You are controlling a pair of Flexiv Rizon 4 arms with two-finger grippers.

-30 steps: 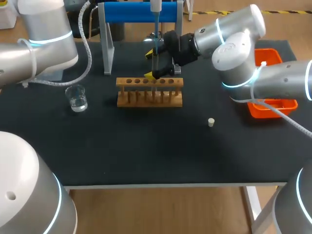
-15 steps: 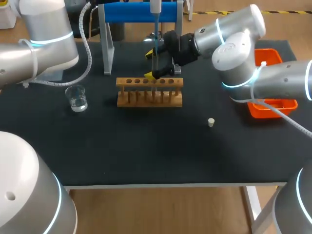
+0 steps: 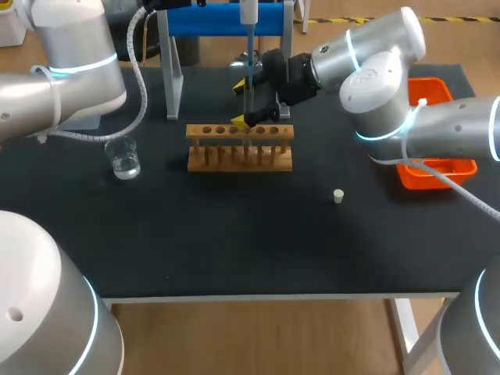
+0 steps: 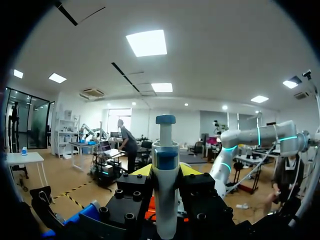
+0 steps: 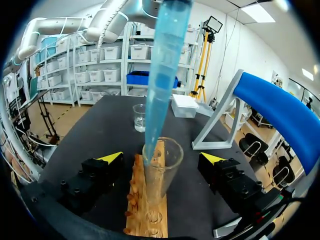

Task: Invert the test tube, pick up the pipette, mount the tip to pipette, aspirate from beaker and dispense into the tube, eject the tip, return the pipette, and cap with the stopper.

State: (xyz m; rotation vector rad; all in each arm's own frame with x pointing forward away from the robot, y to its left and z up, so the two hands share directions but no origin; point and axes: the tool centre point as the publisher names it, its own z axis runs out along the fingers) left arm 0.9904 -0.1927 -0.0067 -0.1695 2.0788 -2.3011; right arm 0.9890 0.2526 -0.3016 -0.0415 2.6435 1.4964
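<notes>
My left gripper (image 4: 165,170) is shut on the white-and-blue pipette (image 4: 165,190), which stands upright between its fingers. In the head view the pipette (image 3: 249,11) hangs over the wooden rack (image 3: 240,146), its blue tip (image 3: 250,66) pointing down. In the right wrist view that blue tip (image 5: 162,85) reaches into the mouth of the glass test tube (image 5: 161,170), which stands upright in the rack (image 5: 147,200). My right gripper (image 5: 162,158) is open, one finger on each side of the tube and clear of it. The beaker (image 3: 123,158) holds clear liquid. The stopper (image 3: 338,196) lies on the mat.
A blue-topped pipette stand (image 3: 226,19) rises behind the rack. An orange bin (image 3: 437,168) sits at the right edge under my right arm. A white box (image 5: 185,105) lies beyond the rack near the stand.
</notes>
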